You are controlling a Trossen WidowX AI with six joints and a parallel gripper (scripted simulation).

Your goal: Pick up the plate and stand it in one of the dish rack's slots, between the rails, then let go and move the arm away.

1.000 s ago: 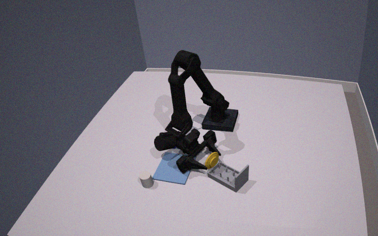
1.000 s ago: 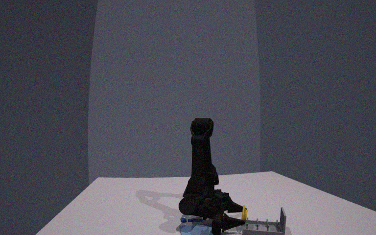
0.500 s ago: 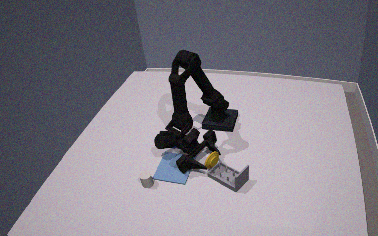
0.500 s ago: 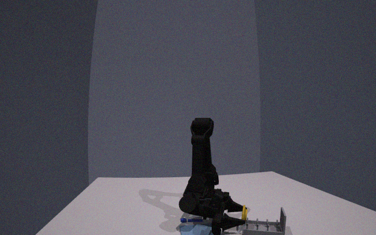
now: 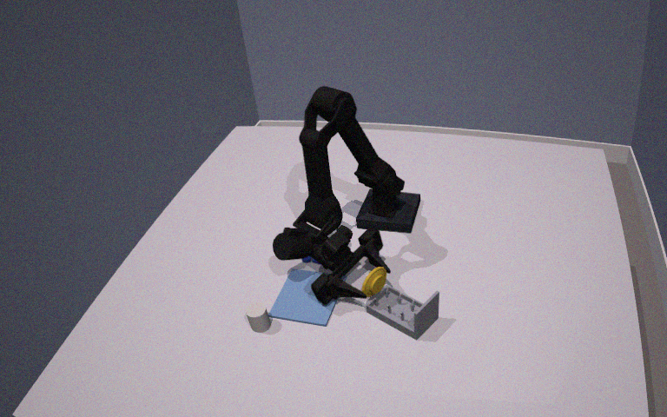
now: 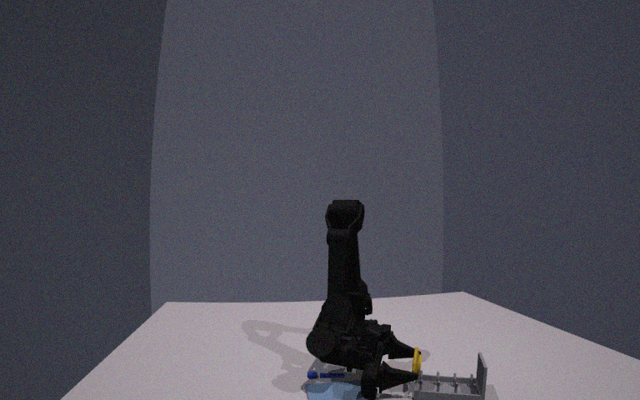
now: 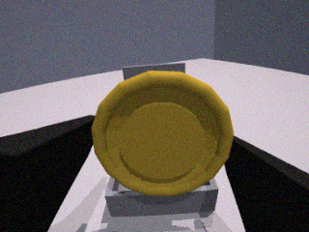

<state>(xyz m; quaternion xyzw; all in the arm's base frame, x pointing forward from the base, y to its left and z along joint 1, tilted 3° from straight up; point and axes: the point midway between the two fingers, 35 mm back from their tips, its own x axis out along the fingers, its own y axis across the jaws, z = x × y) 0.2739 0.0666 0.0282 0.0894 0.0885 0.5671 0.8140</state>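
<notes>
The yellow plate is held on edge, nearly vertical, its face turned to the wrist camera. My gripper is shut on the plate, with one finger at each side of its rim. The grey dish rack stands on the table, with short pegs inside and a tall wall at its far end. The plate is above the rack's near end, the end away from the tall wall. In the wrist view the plate hides most of the rack's inside; whether its lower rim is in a slot cannot be told.
A light blue board lies below the gripper's body. A grey cylinder stands by the board's corner. A dark blue item, partly hidden, lies behind the board. The arm's black base is farther back.
</notes>
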